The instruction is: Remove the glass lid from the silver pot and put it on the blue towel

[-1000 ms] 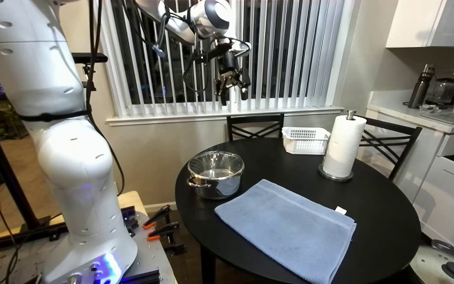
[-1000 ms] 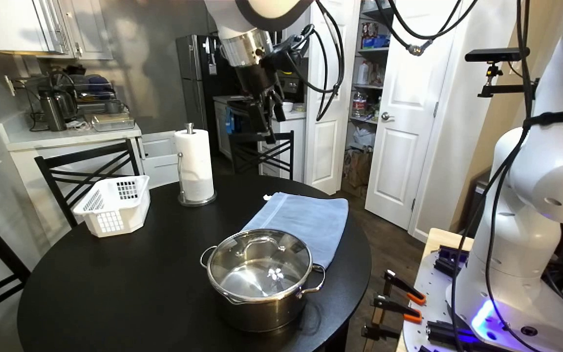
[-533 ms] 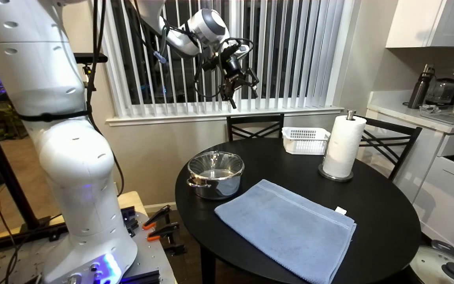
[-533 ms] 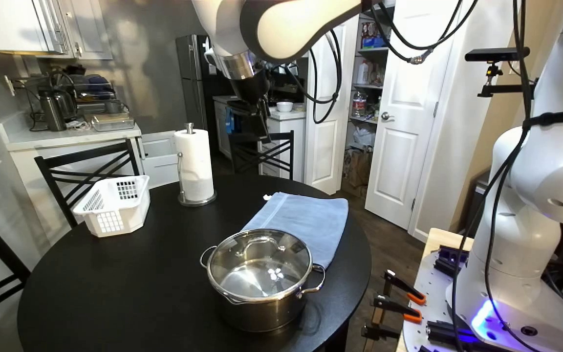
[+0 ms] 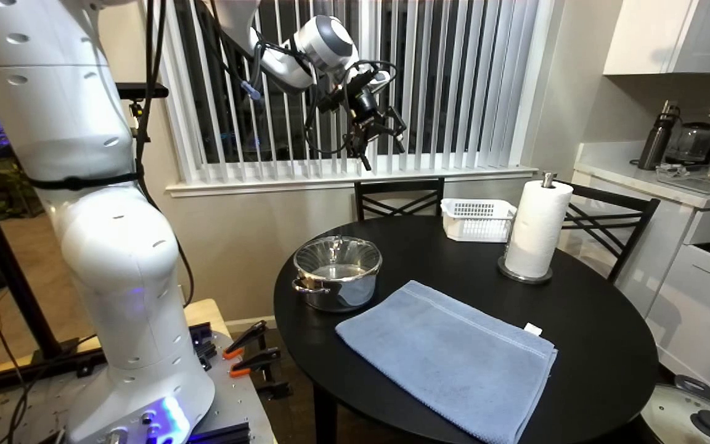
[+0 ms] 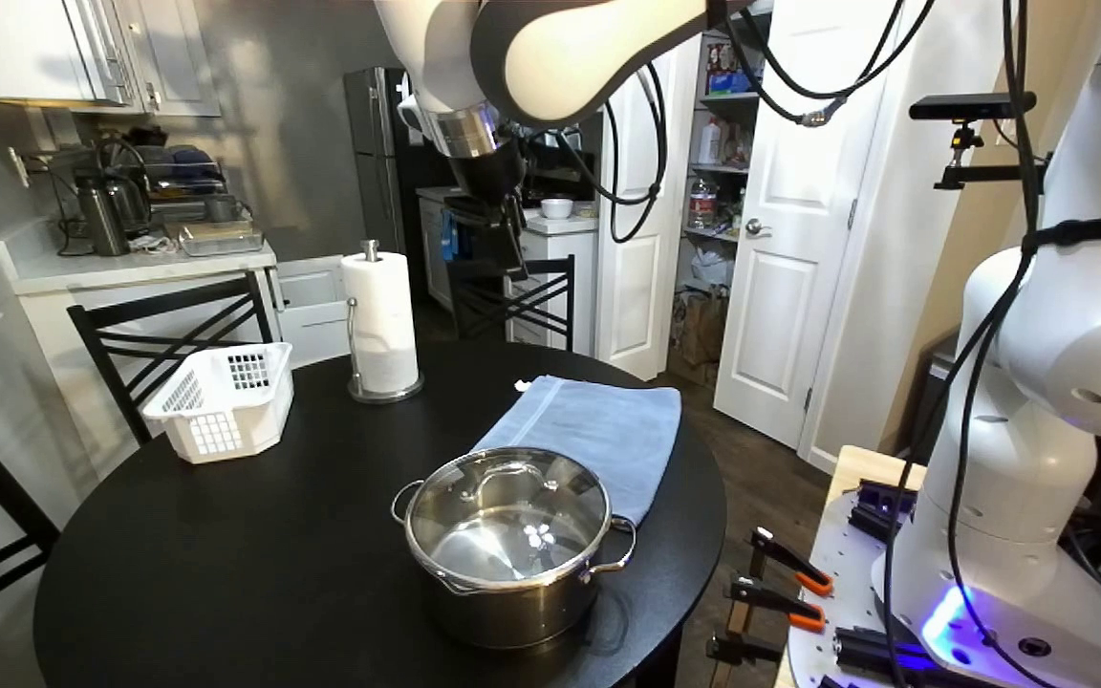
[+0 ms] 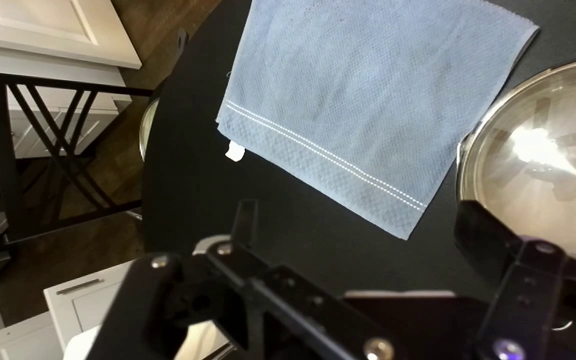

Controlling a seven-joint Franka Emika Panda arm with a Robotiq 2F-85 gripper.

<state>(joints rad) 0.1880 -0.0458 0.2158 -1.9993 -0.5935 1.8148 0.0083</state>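
The silver pot stands upright on the round black table in both exterior views. The glass lid rests on its rim, with a loop handle on top. The lid also shows at the right of the wrist view, partly cut off. The blue towel lies flat beside the pot. My gripper is open and empty, tilted, high above the table. In an exterior view the gripper is partly hidden by its own arm.
A white basket and a paper towel roll stand on the black table. Black chairs stand round it. A different lid with a black knob lies low beyond the table edge.
Over the past second my gripper has tilted and shifted slightly right in an exterior view, and it has hardly moved in the last half second. Pot, lid and towel have not moved.
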